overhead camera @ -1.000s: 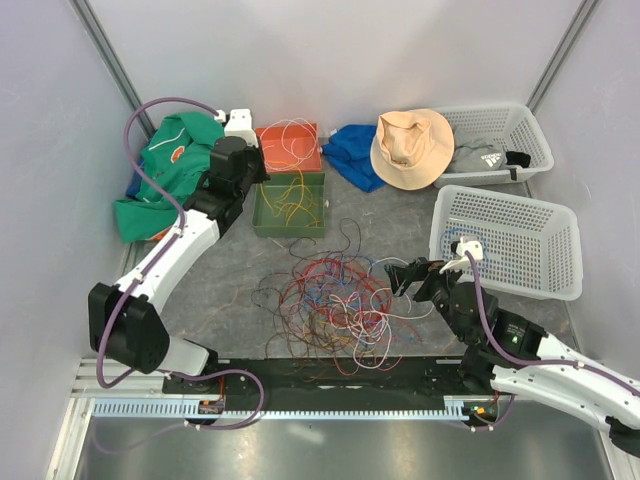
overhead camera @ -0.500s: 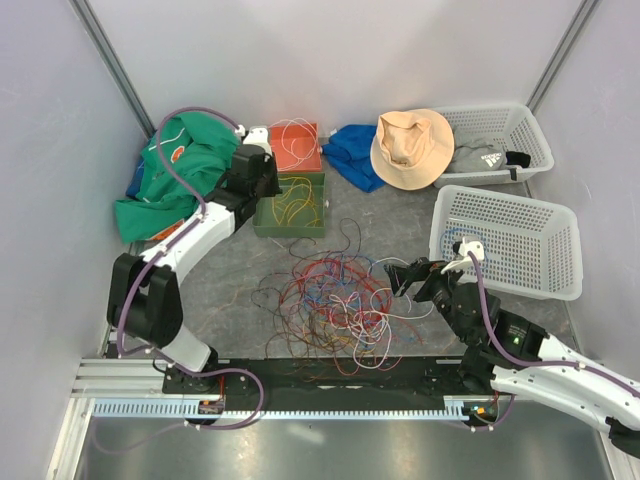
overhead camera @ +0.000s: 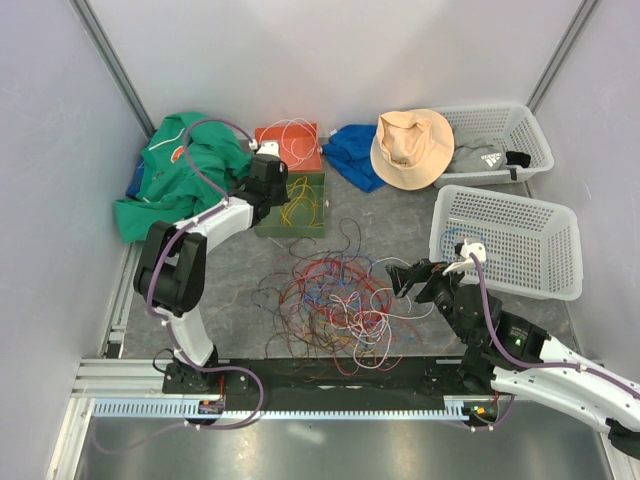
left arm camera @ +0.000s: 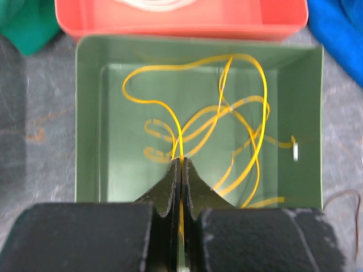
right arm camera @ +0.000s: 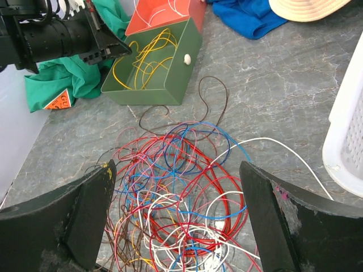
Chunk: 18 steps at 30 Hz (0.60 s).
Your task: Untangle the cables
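Note:
The cables (overhead camera: 335, 305) lie in a tangled heap of red, blue, white, pink and brown strands mid-table, also in the right wrist view (right arm camera: 181, 198). More yellow cable (left arm camera: 227, 107) loops inside the green box (overhead camera: 262, 228). My left gripper (left arm camera: 180, 165) hangs over that box (left arm camera: 88, 113), shut on a yellow strand that runs between its fingers. In the top view the left gripper (overhead camera: 277, 194) sits at the box's left side. My right gripper (right arm camera: 177, 167) stands wide open just right of the heap, nothing between its fingers, and shows in the top view (overhead camera: 400, 278).
A red box (overhead camera: 270, 150) holding white cable adjoins the green box at the back. A green garment (overhead camera: 170, 175) lies far left, with a blue cloth (overhead camera: 352, 155) and a tan hat (overhead camera: 412, 148) at the back. Two white baskets (overhead camera: 505, 240) (overhead camera: 500, 135) stand right.
My left arm has swung right and its gripper has moved from beside the boxes to over the green box. The right arm has barely moved.

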### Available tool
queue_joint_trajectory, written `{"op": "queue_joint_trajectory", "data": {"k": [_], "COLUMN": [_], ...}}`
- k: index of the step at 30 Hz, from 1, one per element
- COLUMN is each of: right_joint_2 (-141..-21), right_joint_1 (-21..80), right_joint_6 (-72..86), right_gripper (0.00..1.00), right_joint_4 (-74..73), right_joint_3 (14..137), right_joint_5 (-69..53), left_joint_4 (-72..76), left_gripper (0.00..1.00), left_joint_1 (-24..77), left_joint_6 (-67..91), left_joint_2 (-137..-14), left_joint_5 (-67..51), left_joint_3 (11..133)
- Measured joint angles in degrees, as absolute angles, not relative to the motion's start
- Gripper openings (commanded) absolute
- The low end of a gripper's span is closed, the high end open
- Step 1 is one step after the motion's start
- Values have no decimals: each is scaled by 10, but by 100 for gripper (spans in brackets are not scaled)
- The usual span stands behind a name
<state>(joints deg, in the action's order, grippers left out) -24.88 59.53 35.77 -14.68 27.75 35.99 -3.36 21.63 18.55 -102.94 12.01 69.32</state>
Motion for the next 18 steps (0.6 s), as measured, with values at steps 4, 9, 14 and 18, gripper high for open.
{"op": "queue_joint_trajectory", "data": {"k": [4,9,14,18], "right_joint_2": [-242,-242,-249,-257], "right_joint_1": [595,595,595,595], "right_joint_6": [357,353,352,352], "right_gripper": [98,98,98,98], "right_joint_4": [-151,-154,-153,-153], "right_joint_3": [277,277,276,276], "right_joint_5": [365,374,375,374], "left_joint_4": [3,23,16,-7], "left_gripper": [2,55,100,100], "left_joint_1": [216,216,216,216], "left_joint_6": [175,164,149,149], "left_joint_2": [-1051,-1056,-1039,-1000], "left_joint_5": [141,171,191,192], "left_joint_3": [710,719,719,726]}}
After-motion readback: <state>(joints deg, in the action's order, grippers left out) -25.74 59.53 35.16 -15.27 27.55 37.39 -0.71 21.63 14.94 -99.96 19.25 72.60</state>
